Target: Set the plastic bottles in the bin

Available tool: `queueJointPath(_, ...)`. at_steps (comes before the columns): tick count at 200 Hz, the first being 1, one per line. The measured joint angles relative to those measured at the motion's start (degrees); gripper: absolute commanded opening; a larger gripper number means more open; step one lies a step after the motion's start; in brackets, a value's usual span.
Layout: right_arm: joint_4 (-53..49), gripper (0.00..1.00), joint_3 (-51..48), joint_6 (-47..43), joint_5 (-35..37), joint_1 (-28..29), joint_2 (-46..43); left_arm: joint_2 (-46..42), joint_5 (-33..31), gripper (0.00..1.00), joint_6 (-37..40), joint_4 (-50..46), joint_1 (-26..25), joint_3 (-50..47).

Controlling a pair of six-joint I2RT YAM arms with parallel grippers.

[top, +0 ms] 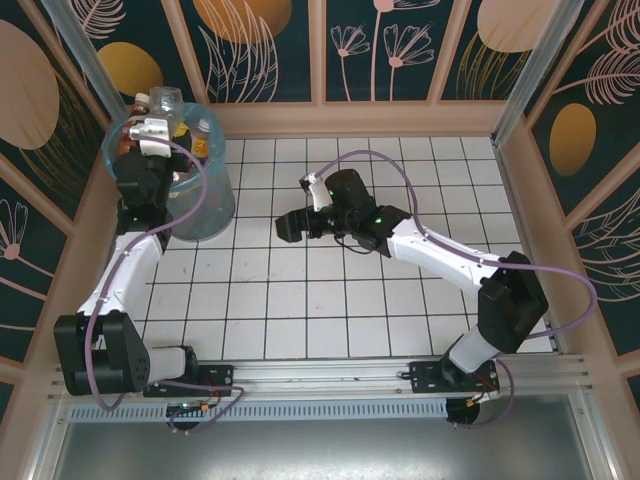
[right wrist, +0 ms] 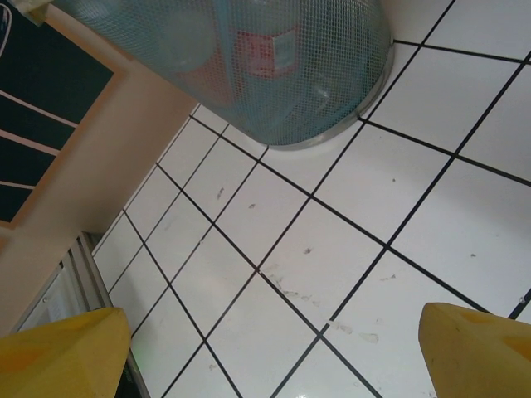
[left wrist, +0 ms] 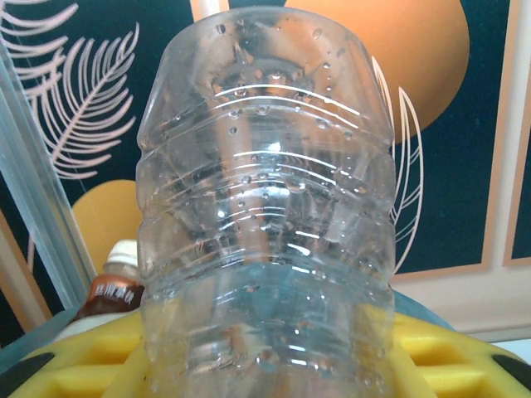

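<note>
Plastic bottle (left wrist: 265, 207) sits in left tool (top: 157, 122) above bin (top: 215, 203).

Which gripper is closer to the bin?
Left. The left gripper is over the bin, gripping a clear bottle. The right gripper is open above the tiles, off to the bin's side.

Your white tiled desk (top: 300, 310) with dark grid lines carries the mesh bin (top: 218, 205), upright at its far-left corner.
</note>
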Motion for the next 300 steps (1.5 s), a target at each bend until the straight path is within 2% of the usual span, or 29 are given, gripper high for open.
queueJointPath(33,-0.04,0.9,0.0,-0.17,0.04,0.42,0.35,-0.44,0.07,0.25,0.02,2.78,0.0,-1.66)
queueJointPath(61,-0.22,0.9,0.04,-1.27,0.66,0.42,0.35,-1.22,0.57,0.36,0.0,3.87,0.04,-2.97)
queueJointPath(81,-0.52,0.9,0.2,-2.1,1.4,0.42,0.35,-1.68,1.16,0.49,0.0,4.22,0.04,-3.48)
queueJointPath(95,-0.83,0.9,0.74,-2.32,1.46,0.42,0.35,-1.7,1.22,0.65,-0.07,4.2,0.04,-3.48)
queueJointPath(101,-0.79,0.9,1.01,-2.38,1.49,0.42,0.35,-1.7,1.33,0.68,-0.31,4.17,0.04,-3.43)
queueJointPath(124,-0.72,0.9,1.79,-2.82,1.55,0.42,0.35,-1.7,1.42,0.71,-1.55,1.95,0.04,-2.47)
queueJointPath(179,-0.72,0.91,1.88,-3.21,1.57,0.42,0.35,-2.36,3.08,0.7,-5.51,-7.65,0.04,4.28)
queueJointPath(217,-0.72,0.91,1.88,-3.21,1.55,0.42,0.35,-2.51,3.65,0.78,-8.41,-16.33,0.04,10.8)
queueJointPath(259,-0.72,0.91,1.88,-3.19,1.53,0.42,0.35,4.42,5.92,0.8,-13.2,-28.46,0.04,27.67)
queueJointPath(300,-0.57,0.91,1.77,-3.17,1.33,0.42,0.35,14.01,9.84,0.84,-15.15,-38.97,0.0,36.59)
